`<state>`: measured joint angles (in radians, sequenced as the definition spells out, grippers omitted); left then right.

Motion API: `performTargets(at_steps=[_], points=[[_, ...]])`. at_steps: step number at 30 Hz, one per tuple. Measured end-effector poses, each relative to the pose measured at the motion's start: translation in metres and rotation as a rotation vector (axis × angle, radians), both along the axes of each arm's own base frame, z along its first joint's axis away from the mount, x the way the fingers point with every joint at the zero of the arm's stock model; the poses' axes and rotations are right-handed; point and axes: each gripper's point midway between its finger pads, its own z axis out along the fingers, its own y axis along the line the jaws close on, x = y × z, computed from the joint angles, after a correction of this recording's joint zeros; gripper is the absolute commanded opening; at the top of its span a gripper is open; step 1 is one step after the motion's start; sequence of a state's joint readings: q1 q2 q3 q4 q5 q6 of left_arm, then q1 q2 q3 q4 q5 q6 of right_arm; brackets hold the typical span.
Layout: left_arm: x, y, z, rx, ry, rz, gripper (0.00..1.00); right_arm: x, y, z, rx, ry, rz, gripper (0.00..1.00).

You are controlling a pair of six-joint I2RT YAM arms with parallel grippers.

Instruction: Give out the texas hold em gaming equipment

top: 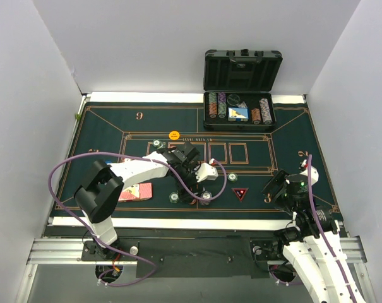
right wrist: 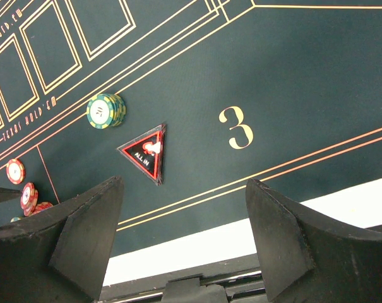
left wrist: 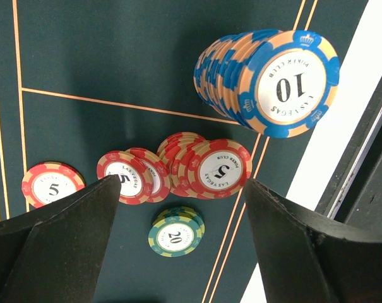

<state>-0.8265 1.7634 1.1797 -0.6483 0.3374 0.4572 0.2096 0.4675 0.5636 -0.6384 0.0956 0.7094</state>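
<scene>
Chips of red stripe-edged plastic (left wrist: 213,169) lie fanned just beyond my left hand (left wrist: 183,189), spread wide, holding nothing.

top camera looks down from behind; wrist cameras sit close above the mat (top: 115,129), both catching red chips (left wrist: 219,167).

The left arm (top: 140,169) is stretched forward, the left claw (left wrist: 181,186) pointed down and spread wide, empty; the right claw (right wrist: 184,183) is likewise spread open, empty

Poker chips (top: 174,197), orange button disc (top: 173,135) on green felt mat (top: 115,126)
</scene>
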Motion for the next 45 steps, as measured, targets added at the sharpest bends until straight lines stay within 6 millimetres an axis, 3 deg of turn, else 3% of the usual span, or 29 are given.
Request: performTargets(at_steps=[6, 12, 20, 29, 31, 37, 45], points=[[-0.004, -0.003, 0.003, -0.005, -0.011, -0.011, 0.94, 0.0, 0.0, 0.0, 0.0, -0.001, 0.0, 0.73], [-0.01, 0.001, -0.009, 0.025, -0.03, -0.021, 0.95, 0.001, 0.001, 0.001, 0.005, -0.003, 0.005, 0.73], [-0.001, 0.0, -0.015, 0.024, -0.087, -0.005, 0.95, 0.001, 0.001, 0.001, 0.006, -0.005, 0.005, 0.73], [0.012, -0.004, -0.016, 0.013, -0.15, 0.009, 0.62, 0.001, 0.001, 0.001, 0.006, -0.005, 0.005, 0.73], [0.013, -0.005, -0.016, 0.01, -0.154, 0.01, 0.51, 0.001, 0.001, 0.001, 0.006, -0.005, 0.005, 0.73], [0.021, 0.0, -0.017, 0.011, -0.155, 0.036, 0.43, 0.001, 0.001, 0.001, 0.005, -0.004, 0.005, 0.73], [0.04, 0.002, -0.019, 0.018, -0.114, 0.121, 0.43, 0.001, 0.002, 0.0, 0.005, 0.001, 0.005, 0.73]])
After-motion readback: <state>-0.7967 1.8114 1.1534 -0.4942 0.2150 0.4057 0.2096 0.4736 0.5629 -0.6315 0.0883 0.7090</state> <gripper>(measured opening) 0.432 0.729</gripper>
